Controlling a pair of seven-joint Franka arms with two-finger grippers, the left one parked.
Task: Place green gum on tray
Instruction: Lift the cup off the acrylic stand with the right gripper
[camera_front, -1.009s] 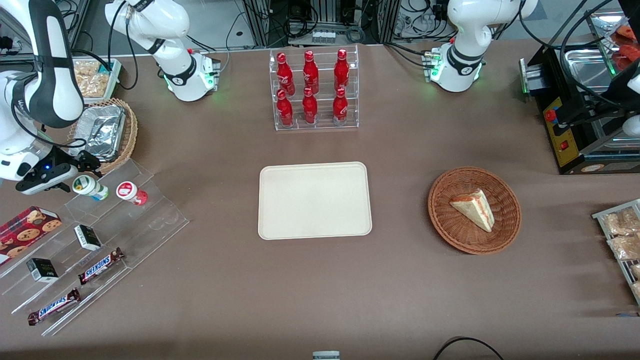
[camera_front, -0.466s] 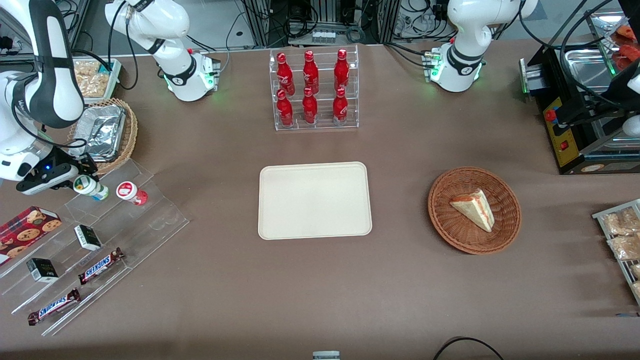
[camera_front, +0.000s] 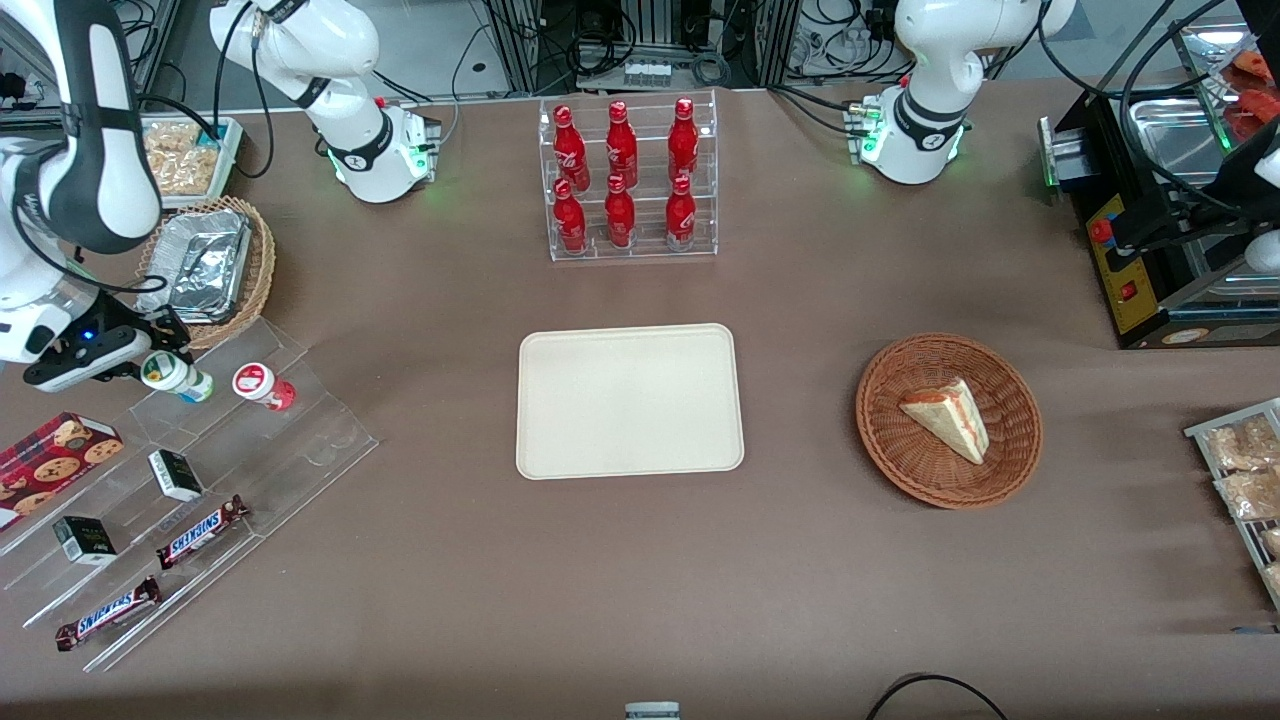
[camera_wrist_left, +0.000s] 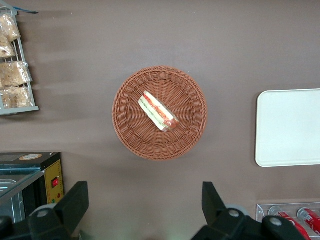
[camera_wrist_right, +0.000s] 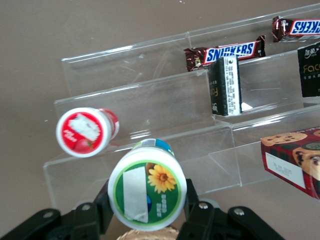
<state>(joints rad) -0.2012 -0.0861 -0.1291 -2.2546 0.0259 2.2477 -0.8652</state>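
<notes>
Working arm's end of the table (camera_front: 420, 560): the claw (camera_front: 150, 352) sits at the uppermost step of the clear acrylic stepped rack (camera_front: 250, 440), its fingers (camera_wrist_right: 195, 212) closed against the sides of the green gum (camera_front: 175, 376). In the right wrist view the green gum (camera_wrist_right: 147, 192) is seen lid-on, the green-and-white lid with its flower print facing the camera and held between the two dark fingers. Whether the bottle's base is resting on the step or clear of it cannot be determined.

Just beside it, on the next step down, stands the red-lidded bottle (camera_front: 262, 385), not touched by the claw. Lower steps, nearer the front camera, carry two small black boxes (camera_front: 175, 474) and two Snickers bars (camera_front: 200, 530). A cookie box (camera_front: 55, 455) lies at the rack's outer end. A wicker basket holding a foil container (camera_front: 205, 265) sits near the claw.

Centre of the table: the tray (camera_front: 630, 400) lies flat, well apart from the green gum, with nothing on it. A rack of red bottles (camera_front: 625, 180) stands farther from the front camera than the tray.

Toward the parked arm's end: a round wicker basket (camera_front: 948, 420) containing a sandwich wedge (camera_front: 948, 415).
</notes>
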